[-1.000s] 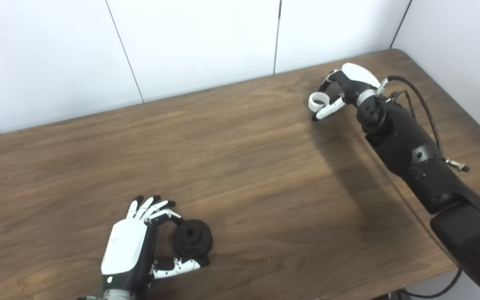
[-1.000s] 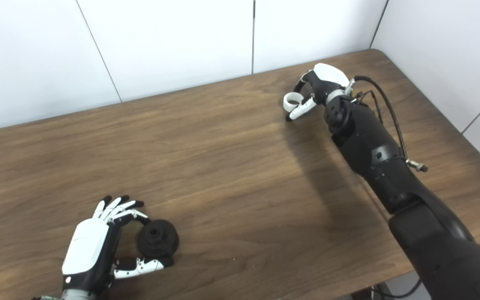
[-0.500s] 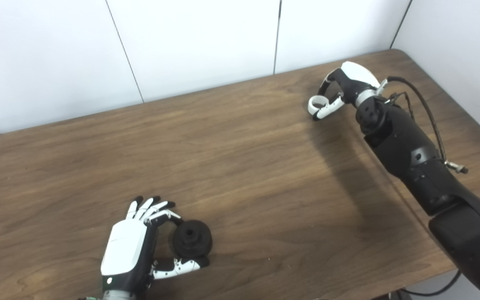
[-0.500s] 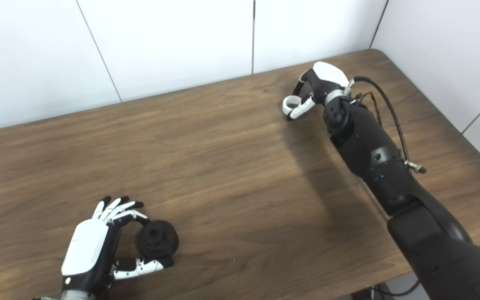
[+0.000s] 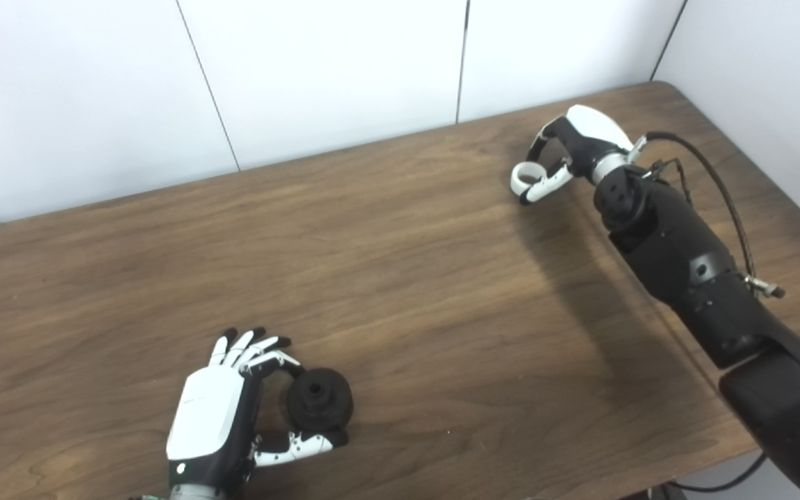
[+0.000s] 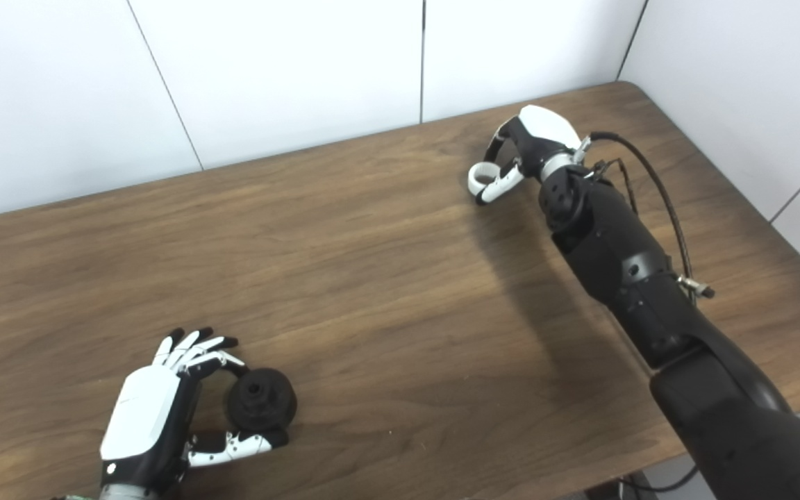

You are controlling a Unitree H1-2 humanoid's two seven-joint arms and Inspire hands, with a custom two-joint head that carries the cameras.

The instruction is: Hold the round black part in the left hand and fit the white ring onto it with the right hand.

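Note:
The round black part (image 5: 319, 401) rests on the wooden table (image 5: 400, 278) near the front left. My left hand (image 5: 211, 417) lies beside it, a curled finger on the part's far side and the thumb against its near side, the other fingers spread. Far off at the back right, my right hand (image 5: 576, 142) hovers just above the table. It pinches the small white ring (image 5: 520, 178) between thumb and fingers. In the right eye view the ring (image 6: 478, 177) shows at the hand's left tip.
White wall panels (image 5: 344, 69) close off the back and right of the table. The table's rounded back right corner (image 5: 657, 87) is close behind the right hand. A black cable (image 5: 716, 187) loops along the right forearm.
My right hand has shifted slightly left and lower with the ring in it. The left hand and the black part have barely moved.

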